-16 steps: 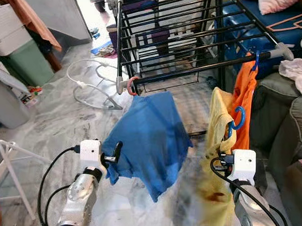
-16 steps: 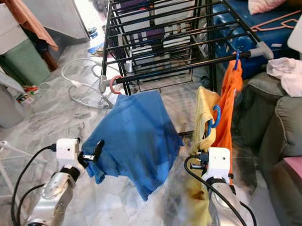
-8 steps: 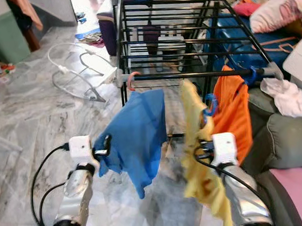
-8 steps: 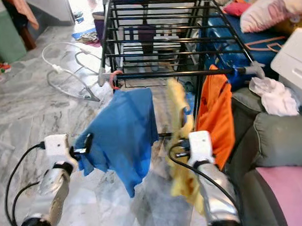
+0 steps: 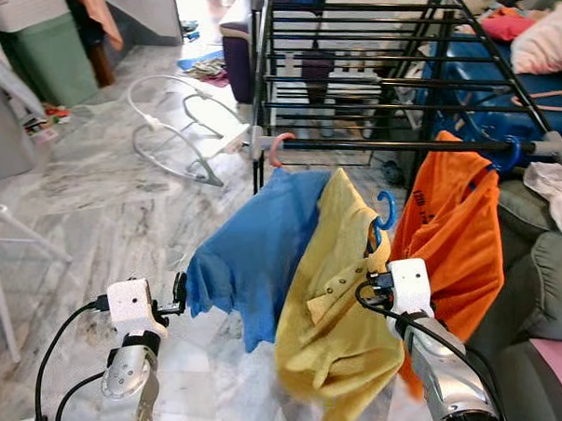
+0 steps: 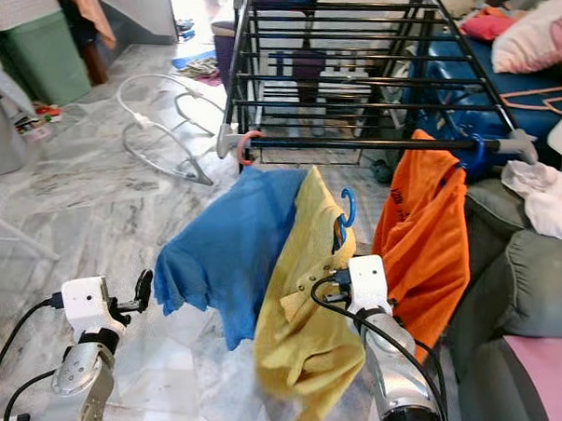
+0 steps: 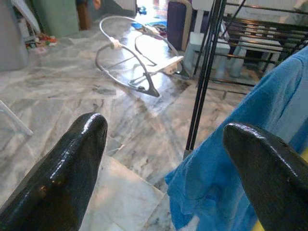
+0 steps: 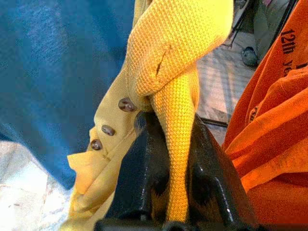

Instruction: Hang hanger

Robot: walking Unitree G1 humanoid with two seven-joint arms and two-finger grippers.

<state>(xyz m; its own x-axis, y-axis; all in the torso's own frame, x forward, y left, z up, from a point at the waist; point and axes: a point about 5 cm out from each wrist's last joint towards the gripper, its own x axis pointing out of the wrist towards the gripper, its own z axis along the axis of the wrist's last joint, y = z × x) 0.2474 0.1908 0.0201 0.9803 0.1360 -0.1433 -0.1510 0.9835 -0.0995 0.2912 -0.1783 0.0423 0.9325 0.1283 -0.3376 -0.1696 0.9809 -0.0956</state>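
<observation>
- Left eye view: black metal drying rack (image 5: 380, 75) stands on grey marble floor (image 5: 95, 202); its near front rail (image 5: 405, 145) runs across the frame.
- Right claw (image 5: 379, 271) is clenched on the collar of a yellow knit polo shirt (image 5: 332, 315). Right wrist view confirms it: the yellow fabric is pinched between both black fingers (image 8: 211, 178).
- The shirt hangs on a blue plastic hanger (image 5: 384, 211); the hook sits just above the right claw, below the front rail and apart from it. Hanger not yet on the rail.
- Blue cloth garment (image 5: 251, 256) hangs from a pink hanger hook (image 5: 280, 147) at the left end of the front rail, touching the yellow shirt's left side.
- Orange T-shirt (image 5: 453, 227) hangs near the right end of the rail on its own blue hook (image 5: 505, 155), just right of the yellow shirt.
- Left claw (image 7: 163, 159) is released, fingers wide apart, held low near the lower left edge of the blue garment; not touching it.
- White curved cable frame (image 5: 177, 131) lies on the floor left of the rack.
</observation>
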